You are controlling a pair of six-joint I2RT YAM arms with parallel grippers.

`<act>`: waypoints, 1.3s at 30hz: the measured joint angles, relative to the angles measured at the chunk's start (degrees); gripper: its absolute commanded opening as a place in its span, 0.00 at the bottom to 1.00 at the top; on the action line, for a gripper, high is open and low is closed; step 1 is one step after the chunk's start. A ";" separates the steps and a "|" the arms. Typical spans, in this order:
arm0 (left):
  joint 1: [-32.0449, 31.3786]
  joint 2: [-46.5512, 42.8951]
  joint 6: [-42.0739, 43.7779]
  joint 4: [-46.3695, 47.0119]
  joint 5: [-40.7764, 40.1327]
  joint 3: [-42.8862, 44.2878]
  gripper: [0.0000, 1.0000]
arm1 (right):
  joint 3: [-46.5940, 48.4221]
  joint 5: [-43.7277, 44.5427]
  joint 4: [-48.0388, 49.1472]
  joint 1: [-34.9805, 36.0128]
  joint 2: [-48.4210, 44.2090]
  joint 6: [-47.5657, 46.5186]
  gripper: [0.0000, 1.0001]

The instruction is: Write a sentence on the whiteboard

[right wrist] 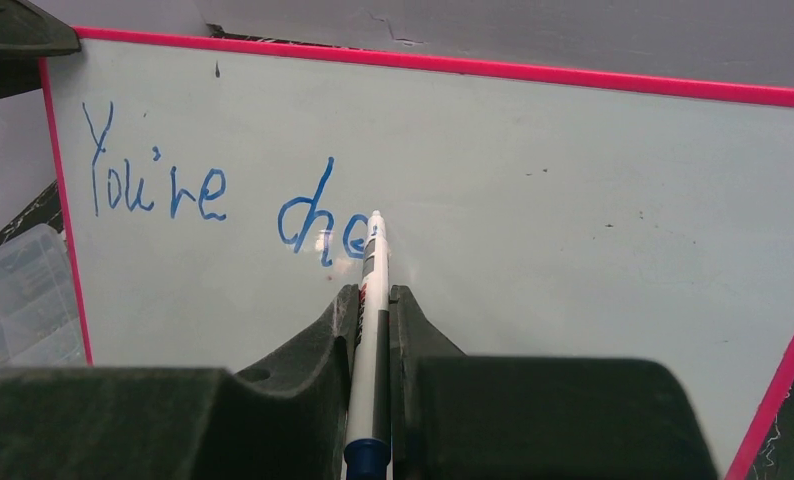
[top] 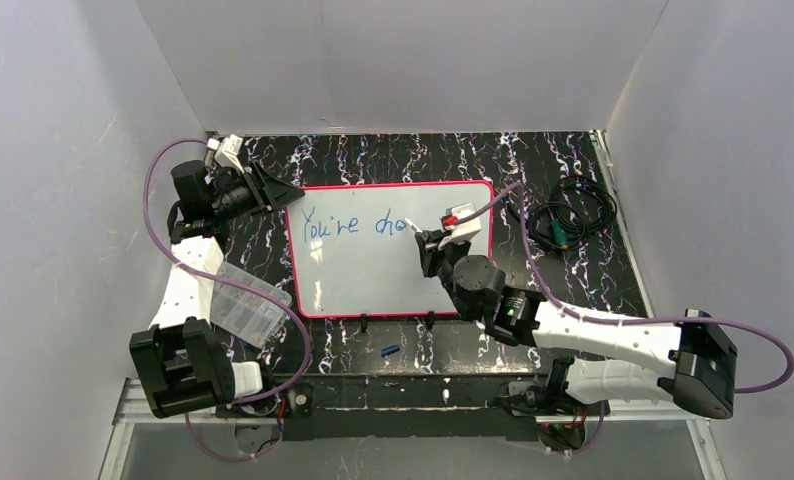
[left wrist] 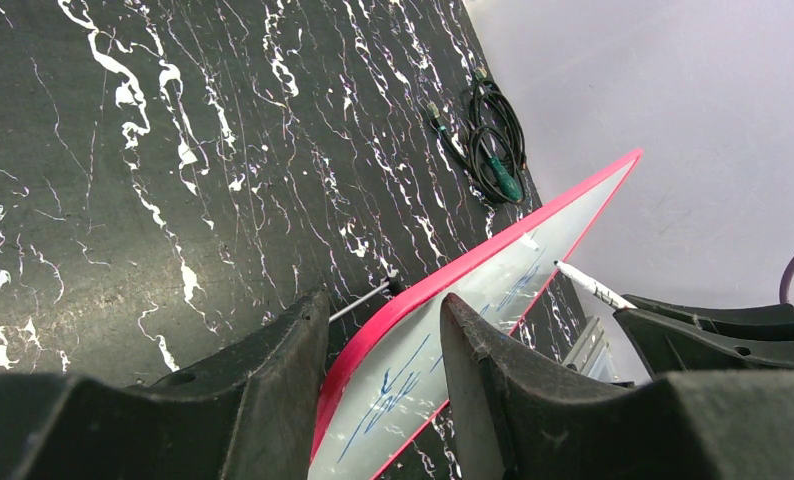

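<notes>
The right arm stretches forward, its right gripper (right wrist: 373, 296) clamped on a white marker (right wrist: 376, 258). The marker's tip touches the whiteboard (top: 373, 285) just ahead, where the sentence (right wrist: 311, 215) reads "You're che". The left arm reaches far out, its left gripper (left wrist: 385, 298) pinching the board's corner.

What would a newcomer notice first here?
The glossy white whiteboard with a pink-red frame, mid-table on the black marbled tabletop, bears blue cursive handwriting, "You're che", along its top left. The right tool pinches a slim white marker pen, tip at the last letter, while the left tool grips the board's far-left corner.
</notes>
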 measured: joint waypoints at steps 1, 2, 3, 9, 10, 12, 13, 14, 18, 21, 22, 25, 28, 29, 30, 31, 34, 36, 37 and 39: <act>0.00 0.00 0.00 0.00 0.02 0.00 0.43 | 0.00 0.07 0.48 0.00 0.37 -0.28 0.01; 0.00 0.00 -0.02 0.00 0.02 0.00 0.43 | 0.00 0.17 0.94 0.00 0.74 -0.59 0.01; 0.00 0.00 0.00 0.00 0.04 0.00 0.43 | 0.00 0.24 1.44 0.00 1.09 -0.92 0.01; 0.00 0.00 0.00 0.00 0.02 0.00 0.43 | 0.00 1.20 2.60 0.00 2.91 -1.75 0.01; 0.00 0.00 0.00 -0.02 0.02 0.00 0.43 | 0.00 1.40 2.56 0.02 2.91 -1.75 0.01; 0.00 0.00 0.00 0.00 0.02 0.00 0.43 | 0.00 1.73 2.51 0.02 2.89 -1.70 0.01; 0.00 0.00 0.00 0.00 0.02 0.00 0.43 | 0.00 1.88 2.45 0.02 2.89 -1.68 0.01; 0.00 0.00 0.00 0.00 0.02 0.00 0.43 | 0.00 2.03 2.29 0.04 2.80 -1.66 0.01; 0.00 0.00 0.00 0.00 0.04 0.00 0.43 | 0.00 2.95 0.72 0.04 1.62 -1.38 0.01; -0.02 0.00 0.00 -0.02 0.07 0.00 0.43 | -0.20 3.19 -0.59 0.00 0.37 -0.87 0.01; -0.02 0.00 0.00 -0.02 0.07 0.00 0.43 | -0.50 3.21 -1.11 0.00 -0.13 -0.46 0.01; 0.00 0.00 0.00 0.00 0.04 0.00 0.43 | -1.79 3.06 -2.45 0.00 -1.11 0.81 0.01; 0.00 0.00 0.00 0.00 0.02 0.00 0.43 | -3.08 2.34 -3.37 0.15 -1.97 2.47 0.01; 0.00 0.00 0.00 0.00 0.02 0.00 0.43 | -3.34 2.08 -3.69 0.15 -2.23 3.08 0.01; 0.00 0.00 0.00 0.00 0.02 0.00 0.43 | -3.58 1.77 -4.09 0.17 -2.49 3.45 0.01; -0.02 0.00 0.00 0.00 0.02 0.00 0.43 | -3.76 1.51 -4.48 0.24 -2.75 3.96 0.01; 0.00 0.00 0.00 0.00 0.02 0.00 0.43 | -3.87 1.07 -5.57 0.35 -3.04 4.92 0.01; 0.00 0.00 0.00 0.00 0.02 0.00 0.43 | -4.11 0.98 -5.70 0.35 -3.23 5.22 0.01; 0.00 0.00 0.00 0.00 0.02 0.00 0.43 | -4.11 1.01 -5.70 0.37 -3.26 5.25 0.01; 0.00 0.00 0.00 0.00 0.04 0.00 0.43 | -4.11 1.03 -5.64 0.39 -3.26 5.20 0.01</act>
